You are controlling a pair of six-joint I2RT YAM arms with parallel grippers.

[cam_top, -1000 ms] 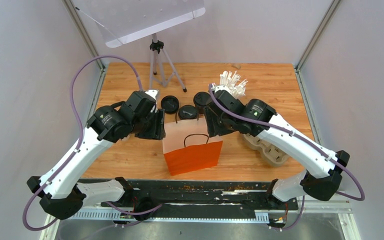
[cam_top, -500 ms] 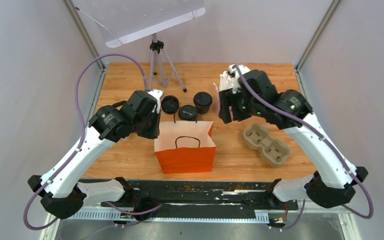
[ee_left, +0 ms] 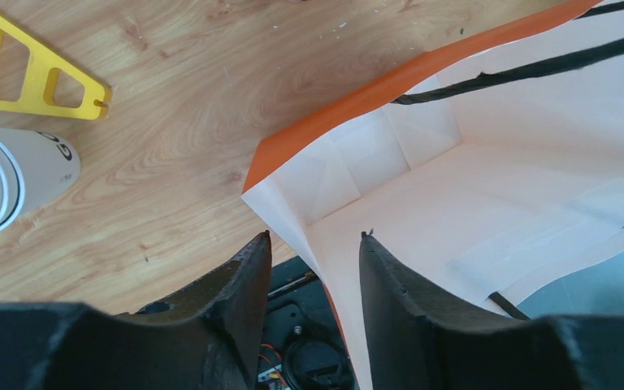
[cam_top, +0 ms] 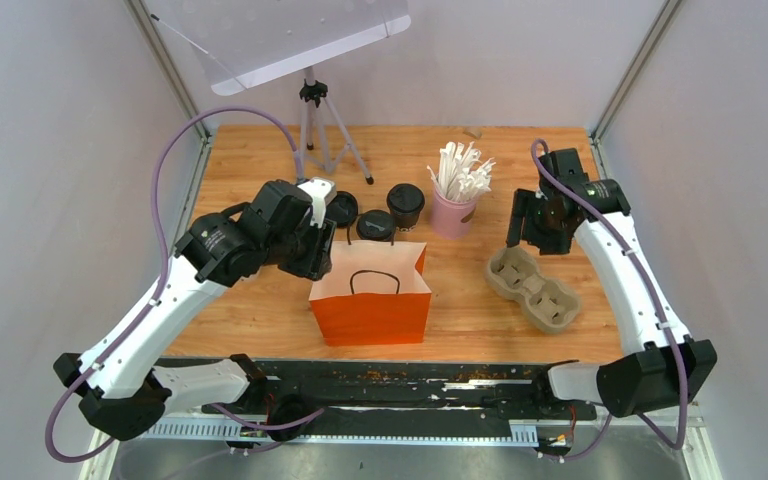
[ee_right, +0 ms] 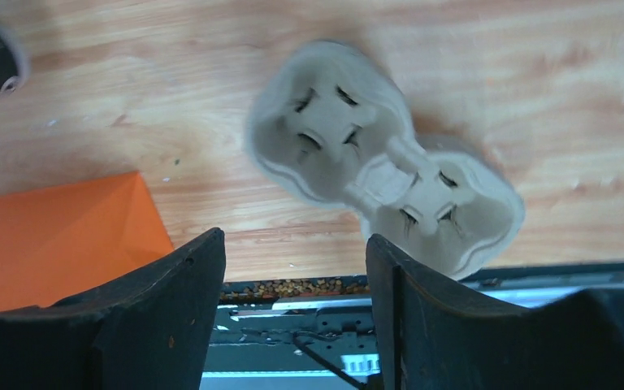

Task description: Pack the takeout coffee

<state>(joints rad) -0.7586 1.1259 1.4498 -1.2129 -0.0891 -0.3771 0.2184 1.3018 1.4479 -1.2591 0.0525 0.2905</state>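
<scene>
Three takeout coffee cups with black lids stand behind the bag: one (cam_top: 340,208) by my left wrist, one (cam_top: 376,225) at the bag's back rim, one (cam_top: 405,201) further back. The orange paper bag (cam_top: 371,312) stands open, white inside (ee_left: 471,203). My left gripper (cam_top: 318,250) is at the bag's left rim; its jaws (ee_left: 313,244) stand apart with the bag's side wall running between them. A white cup (ee_left: 24,166) shows at the left of that view. My right gripper (cam_top: 526,226) hangs open and empty (ee_right: 292,252) just behind the pulp tray.
A brown pulp cup tray (cam_top: 533,290) (ee_right: 382,166) lies right of the bag. A pink cup of white straws (cam_top: 454,213) stands behind it. A tripod (cam_top: 322,130) stands at the back. A yellow triangular piece (ee_left: 41,69) lies on the wood near the left gripper.
My right arm left the bag's right rim and swung right and back to the tray. The bag shifted slightly left and now stands open. My left gripper stayed at the left rim.
</scene>
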